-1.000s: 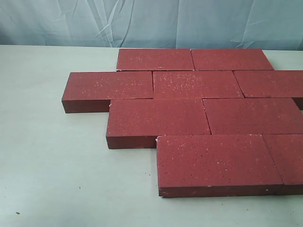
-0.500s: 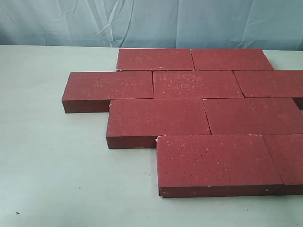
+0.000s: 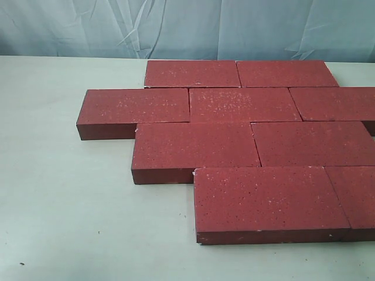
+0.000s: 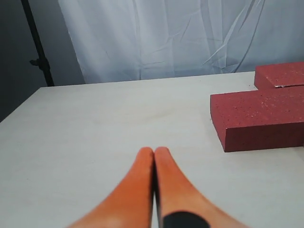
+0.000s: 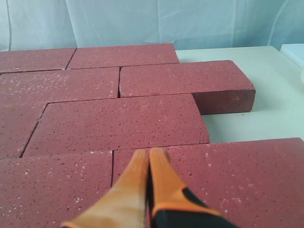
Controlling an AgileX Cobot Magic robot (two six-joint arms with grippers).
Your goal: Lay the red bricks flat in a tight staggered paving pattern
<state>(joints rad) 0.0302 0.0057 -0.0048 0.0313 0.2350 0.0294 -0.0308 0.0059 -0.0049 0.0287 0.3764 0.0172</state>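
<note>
The left tool [image 4: 154, 151] is closed, its two orange fingers pressed together along their length with nothing between them. It hangs over a bare part of the pale tabletop [image 3: 64, 199], well apart from the nearest brick. Beyond that edge of the tabletop a black stand [image 4: 35, 47] rises in front of a dark wall.

The right tool [image 5: 149, 153] is closed too, orange fingers tip to tip and holding nothing. It stands above the paving itself, its tips well clear of the bricks. The tips do not touch the surface.

The red bricks [image 3: 240, 105] all lie flat on the tabletop, toward its right side, and make four rows. The back row has two bricks, the next row three, the third row two and the front row two. The rightmost bricks of the second and the front rows are cut by the edge of the exterior view. Each row is shifted sideways against its neighbour, so the end joints do not line up. The bricks sit close side by side, with only thin dark lines between them. Neither tool shows in the exterior view.

Behind the tabletop hangs a wrinkled white cloth [image 3: 88, 29].
</note>
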